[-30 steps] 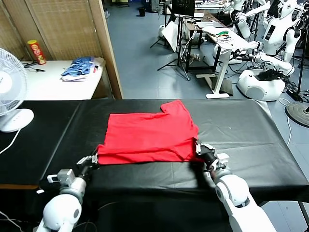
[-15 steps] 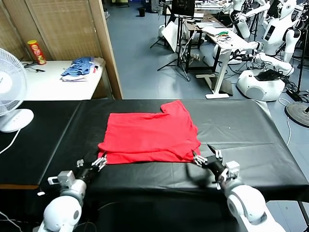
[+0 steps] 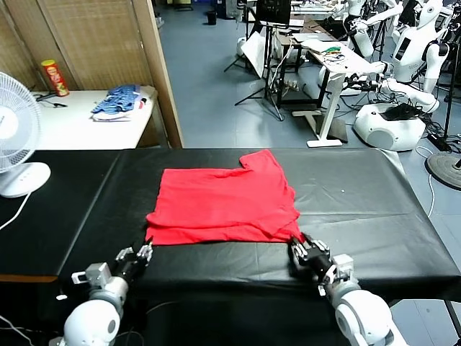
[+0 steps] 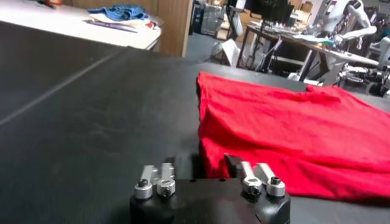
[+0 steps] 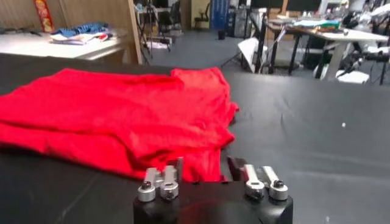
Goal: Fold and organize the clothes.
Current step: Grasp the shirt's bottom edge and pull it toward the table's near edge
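head view: the red shirt [image 3: 223, 205] lies folded on the black bench [image 3: 360, 209], mid-bench. the left gripper [image 3: 142, 253] sits just near of its near left corner, the right gripper [image 3: 301, 252] at its near right corner, the left jaws partly open, the right nearly closed.

left wrist view: left gripper [image 4: 207, 173] at the shirt [image 4: 292, 134] edge; whether it pinches cloth, cannot tell.

right wrist view: right gripper [image 5: 204, 171] against the shirt [image 5: 116, 119] hem; a grip is unclear.

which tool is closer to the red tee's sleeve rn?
Right. Right tool sits at the red T-shirt's near right corner, on the sleeve's side; left tool is at the near left corner.
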